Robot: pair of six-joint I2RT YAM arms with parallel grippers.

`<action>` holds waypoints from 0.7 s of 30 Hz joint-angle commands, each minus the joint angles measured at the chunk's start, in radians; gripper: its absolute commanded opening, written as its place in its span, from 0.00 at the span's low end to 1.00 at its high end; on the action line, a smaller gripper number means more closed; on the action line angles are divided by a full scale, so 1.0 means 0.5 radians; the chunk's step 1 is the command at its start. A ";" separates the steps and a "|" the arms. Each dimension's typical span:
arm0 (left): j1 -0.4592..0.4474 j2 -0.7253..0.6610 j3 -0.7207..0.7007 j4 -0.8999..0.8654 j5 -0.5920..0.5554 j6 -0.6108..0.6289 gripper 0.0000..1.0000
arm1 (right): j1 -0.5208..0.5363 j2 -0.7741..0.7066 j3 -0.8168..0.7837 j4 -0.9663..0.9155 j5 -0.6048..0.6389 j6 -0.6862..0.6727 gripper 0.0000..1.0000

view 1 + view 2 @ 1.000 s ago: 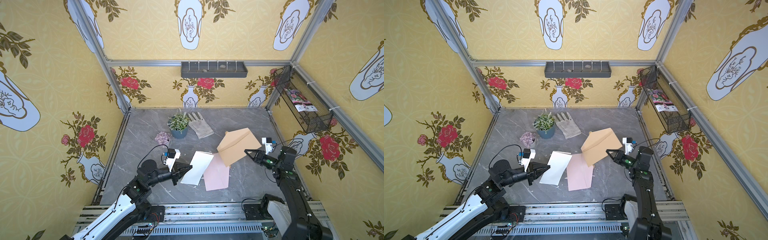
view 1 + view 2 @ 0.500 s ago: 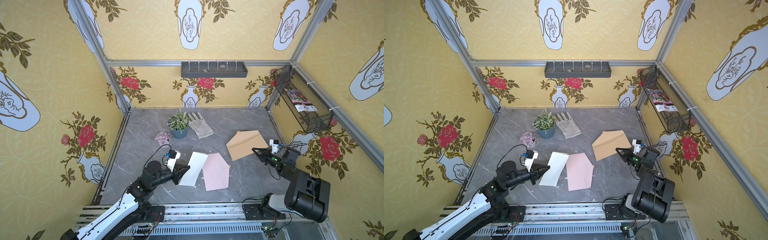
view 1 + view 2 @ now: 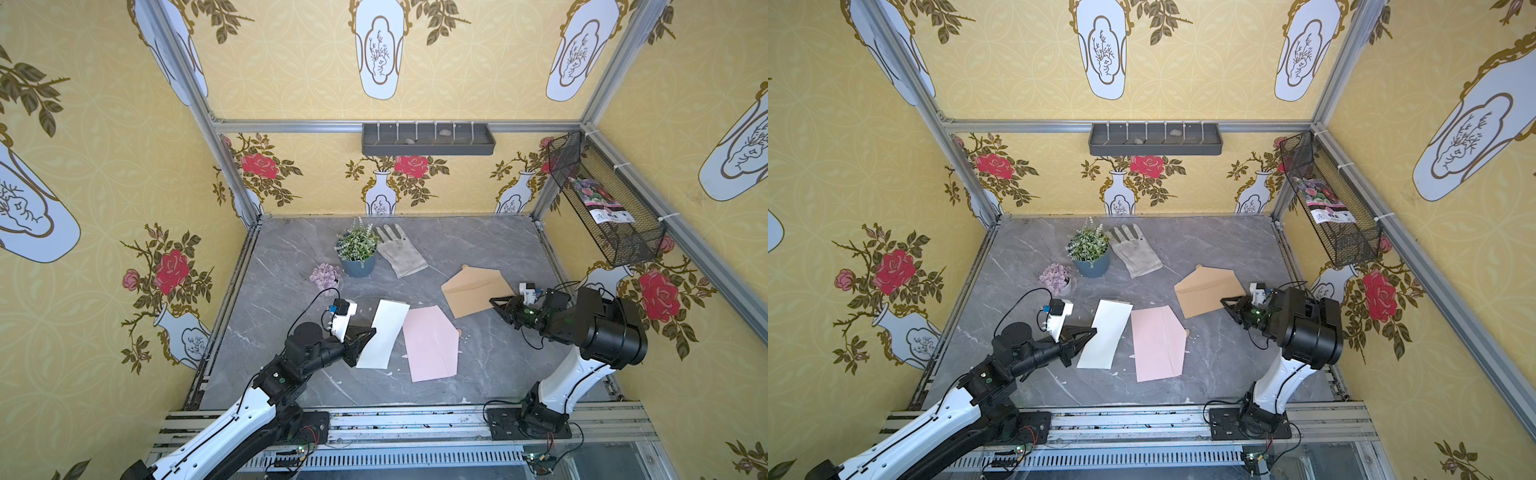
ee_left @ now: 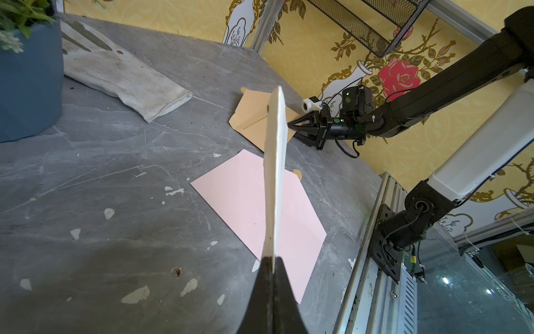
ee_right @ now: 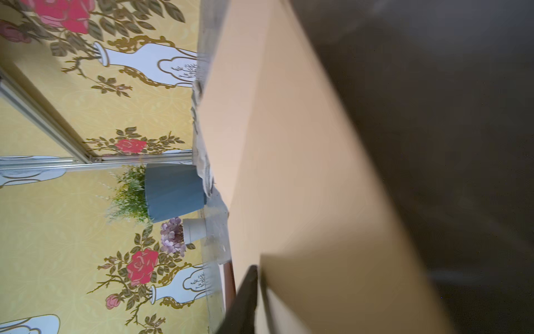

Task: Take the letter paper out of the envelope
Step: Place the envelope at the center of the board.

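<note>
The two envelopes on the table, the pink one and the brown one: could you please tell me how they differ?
The pink envelope lies alone near the table's middle, untouched; the brown envelope lies farther back to the right, with the right hand at its edge. The pink one's long side runs front to back; the brown one's runs roughly across. The white letter paper hangs just beside the pink one, away from the brown one. Both lie flat with flaps open.

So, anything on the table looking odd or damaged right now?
Yes: pale chips and flakes dot the grey marble tabletop near the pink envelope, as if its surface has chipped. The grey work glove lies smudged with dirt. The white letter paper and brown envelope look intact.
</note>
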 commanded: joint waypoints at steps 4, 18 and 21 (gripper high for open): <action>0.001 0.041 0.081 -0.025 0.039 -0.001 0.00 | 0.146 -0.273 -0.010 -0.405 0.551 -0.080 0.54; 0.001 -0.013 0.115 -0.052 0.003 -0.029 0.00 | 0.904 -1.681 0.176 -1.576 1.706 -0.206 0.70; 0.001 -0.041 0.111 -0.054 0.001 -0.043 0.00 | 1.098 -1.761 0.110 -1.485 1.423 -0.206 0.98</action>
